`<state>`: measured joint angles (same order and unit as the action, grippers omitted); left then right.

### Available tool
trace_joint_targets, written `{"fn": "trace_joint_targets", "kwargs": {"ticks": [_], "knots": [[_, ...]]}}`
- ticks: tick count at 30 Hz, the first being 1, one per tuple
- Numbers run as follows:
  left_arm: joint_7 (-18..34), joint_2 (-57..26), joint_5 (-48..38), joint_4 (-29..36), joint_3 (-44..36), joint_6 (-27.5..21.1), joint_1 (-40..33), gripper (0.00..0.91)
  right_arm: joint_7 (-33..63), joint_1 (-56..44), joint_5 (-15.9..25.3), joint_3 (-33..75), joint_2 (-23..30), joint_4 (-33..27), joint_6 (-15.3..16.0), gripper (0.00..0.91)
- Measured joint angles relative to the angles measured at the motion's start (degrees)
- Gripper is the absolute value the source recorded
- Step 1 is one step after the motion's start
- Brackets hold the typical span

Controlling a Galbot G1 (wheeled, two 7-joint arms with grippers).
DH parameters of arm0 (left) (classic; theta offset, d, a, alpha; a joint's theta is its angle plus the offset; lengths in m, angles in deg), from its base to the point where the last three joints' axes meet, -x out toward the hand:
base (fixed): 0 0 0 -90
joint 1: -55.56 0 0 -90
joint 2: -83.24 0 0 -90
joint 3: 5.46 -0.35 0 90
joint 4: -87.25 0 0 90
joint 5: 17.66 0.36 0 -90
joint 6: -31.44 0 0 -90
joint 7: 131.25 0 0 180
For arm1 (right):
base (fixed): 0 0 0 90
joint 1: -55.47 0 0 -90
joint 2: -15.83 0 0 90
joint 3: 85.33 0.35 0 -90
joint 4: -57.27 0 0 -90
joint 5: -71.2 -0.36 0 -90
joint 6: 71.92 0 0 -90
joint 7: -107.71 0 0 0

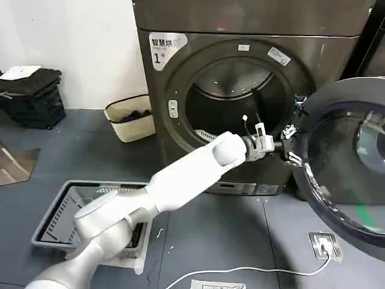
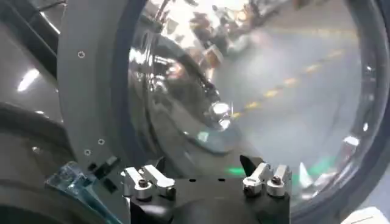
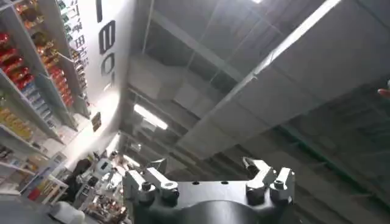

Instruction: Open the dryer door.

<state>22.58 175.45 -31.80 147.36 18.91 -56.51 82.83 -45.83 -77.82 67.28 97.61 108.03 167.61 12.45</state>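
The dryer door hangs swung wide to the right, drum exposed; opening looks done. My left hand, fingers spread, sits at its inner rim, gripping nothing.

Dryer: grey-brown, marked "1", drum mouth open and dark inside.
Door: swung wide at right, inner side toward the camera, dark rim around tinted glass.
Left arm: white, reaching from lower left up across the dryer front.
Left pincer: at the door's inner edge, beside the hinge; finger state unclear.
Basket: cream, on the floor left of the dryer, dark cloth inside.
Tray: grey, slatted, on the floor at lower left.
Cable: white, across the floor to a small plate.
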Motion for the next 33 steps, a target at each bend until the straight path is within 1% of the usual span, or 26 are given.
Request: {"fn": "trace_joint_targets", "kwargs": {"ticks": [13, 18, 23, 26, 33], "knots": [[0.46, -0.01, -0.7, 0.23, -0.12, -1.33, -0.38, 0.907, 0.02, 0.75, 0.62, -1.65, 0.0, 0.34, -0.26, 0.907], [0.09, -0.02, -3.43, 2.79, 0.09, -3.95, 0.92, 0.907, -0.13, 0.71, 0.59, -1.65, 0.0, 0.16, -0.26, 0.907], [0.21, -0.02, -3.93, 7.7, 1.21, -5.01, 2.76, 0.907, -0.6, 0.52, 0.3, -1.65, 0.0, -0.09, -0.02, 0.907], [0.15, -0.02, -4.61, 11.54, 1.77, -6.98, 4.11, 0.907, -1.23, 0.49, 0.25, -1.46, 0.0, -0.09, 0.16, 0.907], [0.33, -1.02, -5.38, 23.1, 3.47, -9.16, 8.5, 0.907, -1.87, 0.45, -0.12, -1.24, 0.0, -0.52, 0.5, 0.907]]}}
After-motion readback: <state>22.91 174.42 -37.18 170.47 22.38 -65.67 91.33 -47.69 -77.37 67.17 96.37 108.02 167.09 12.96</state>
